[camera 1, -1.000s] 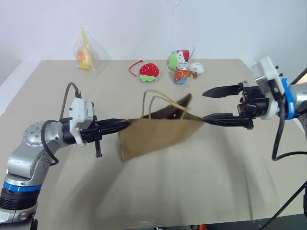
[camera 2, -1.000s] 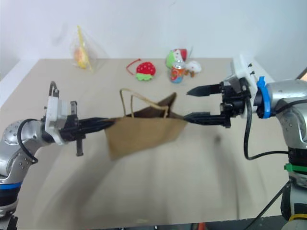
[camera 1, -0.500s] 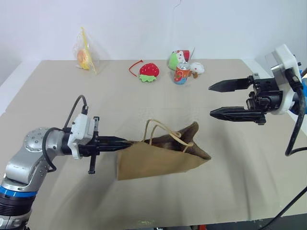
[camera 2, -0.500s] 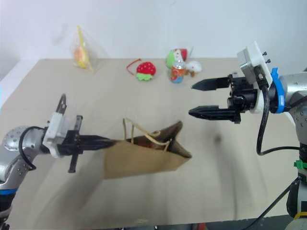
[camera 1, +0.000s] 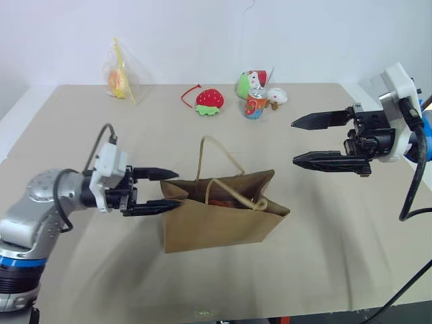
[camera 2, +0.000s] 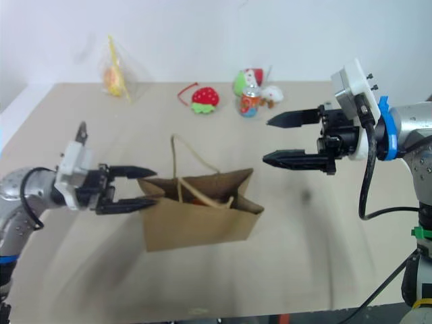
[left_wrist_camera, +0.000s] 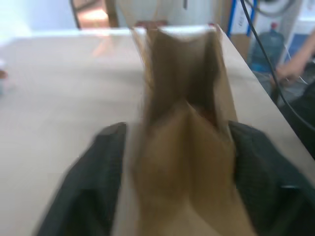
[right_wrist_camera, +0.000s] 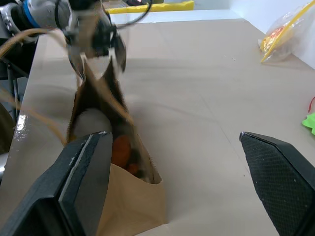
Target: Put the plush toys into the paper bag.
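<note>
The paper bag (camera 1: 219, 219) stood upright on the desk (camera 1: 324, 256), mouth open to the top, one cord handle arching above the rim and the other drooping across the opening. Something orange-red showed inside it in the right wrist view (right_wrist_camera: 122, 150); which toy it was could not be told.

The left pincer (camera 1: 156, 191) pointed level at the bag's left end. Its fingers (left_wrist_camera: 91, 172) were spread apart, one on each side of the folded edge, and the left wrist view showed the paper between them with gaps on either side, so it gripped nothing.

The right pincer (camera 1: 300, 141) hung in the air above the desk, off to the right of the bag and apart from it. Its two fingers were wide apart and empty.

Along the far edge of the desk lay a clear plastic bag (camera 1: 120, 73) with something yellow and orange in it, a strawberry plush (camera 1: 209, 101) with a red cord beside it, a printed can (camera 1: 255, 105), and small white-and-green toys (camera 1: 260, 84) clustered behind the can. All of these sat well away from the paper bag.
</note>
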Robot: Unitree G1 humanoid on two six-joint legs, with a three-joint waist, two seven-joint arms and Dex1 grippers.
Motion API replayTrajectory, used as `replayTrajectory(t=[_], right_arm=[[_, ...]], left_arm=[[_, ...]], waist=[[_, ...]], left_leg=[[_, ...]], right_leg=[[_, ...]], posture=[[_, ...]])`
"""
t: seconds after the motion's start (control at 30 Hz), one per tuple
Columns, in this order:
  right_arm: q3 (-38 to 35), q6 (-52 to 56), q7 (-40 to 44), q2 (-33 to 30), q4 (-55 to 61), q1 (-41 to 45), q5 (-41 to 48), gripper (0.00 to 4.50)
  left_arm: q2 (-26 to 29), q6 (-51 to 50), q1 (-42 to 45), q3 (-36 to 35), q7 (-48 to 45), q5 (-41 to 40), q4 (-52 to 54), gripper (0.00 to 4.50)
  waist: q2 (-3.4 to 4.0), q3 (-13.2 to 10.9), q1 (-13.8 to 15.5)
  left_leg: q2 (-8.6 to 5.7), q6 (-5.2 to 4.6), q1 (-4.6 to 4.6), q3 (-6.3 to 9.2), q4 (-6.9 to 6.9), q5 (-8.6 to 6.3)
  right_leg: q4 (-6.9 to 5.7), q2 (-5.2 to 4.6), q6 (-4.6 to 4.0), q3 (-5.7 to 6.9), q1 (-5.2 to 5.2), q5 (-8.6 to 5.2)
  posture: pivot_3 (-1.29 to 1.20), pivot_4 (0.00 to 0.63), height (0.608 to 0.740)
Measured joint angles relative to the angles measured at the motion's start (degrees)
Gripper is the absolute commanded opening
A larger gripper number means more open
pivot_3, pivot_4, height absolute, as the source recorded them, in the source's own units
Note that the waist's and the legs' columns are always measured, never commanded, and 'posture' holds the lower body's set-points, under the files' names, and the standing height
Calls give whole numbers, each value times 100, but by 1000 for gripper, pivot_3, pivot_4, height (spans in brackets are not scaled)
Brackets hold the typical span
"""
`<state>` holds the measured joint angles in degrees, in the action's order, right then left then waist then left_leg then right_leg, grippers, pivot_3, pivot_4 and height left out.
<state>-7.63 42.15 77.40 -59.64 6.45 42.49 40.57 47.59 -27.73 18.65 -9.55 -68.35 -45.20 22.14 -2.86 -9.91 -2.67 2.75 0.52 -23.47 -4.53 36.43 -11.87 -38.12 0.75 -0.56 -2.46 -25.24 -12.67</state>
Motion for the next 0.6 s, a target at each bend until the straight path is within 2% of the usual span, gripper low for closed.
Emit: replayTrajectory(t=[0.1, 0.17, 0.27, 0.37, 0.5, 0.6], right_arm=[[20, -67, 6, 43, -105, 0, -39, 4500], [103, -252, 41, 161, -344, 3, -163, 4500], [146, -313, 67, 232, -437, 3, -213, 4500], [155, -460, 79, 346, -594, 30, -281, 4500], [427, -1283, 68, 894, -1436, 91, -768, 4500], [527, -1596, -20, 1114, -1743, 91, -968, 4500]], left_arm=[[70, -274, 0, -227, 251, -310, 358, 4369], [66, -654, 186, -422, 956, -650, 553, 4369], [64, -713, 341, -581, 1228, -650, 531, 4369], [22, -591, 360, -595, 1479, -339, 283, 4369], [32, 123, 226, -351, 1815, 990, -1219, 4369], [-89, 429, 358, -181, 1881, 1345, -1607, 4369]], waist=[[1, 0, 8], [-1, -1, 10], [3, -2, 9], [4, -1, 2], [4, -1, 6], [4, -1, 18]], left_leg=[[-3, 0, 1, 0, 0, 0], [-2, 0, 3, 5, 10, 1], [-4, 0, 8, -1, 9, 2], [-3, 0, 14, -3, 8, 1], [3, 1, 9, 0, 8, 2], [2, 1, -3, -2, 4, 2]], right_leg=[[0, -2, 1, 0, 2, 0], [-1, 1, 6, 4, 7, 4], [-3, 2, 8, -2, 7, 6], [-3, 5, 7, -5, 11, 6], [-5, 18, -8, 0, 4, 12], [-4, 10, -8, -2, -2, 7]], posture=[[0, 150, 740], [0, 150, 740], [0, 150, 740], [0, 150, 740], [0, 150, 740], [0, 150, 740]])
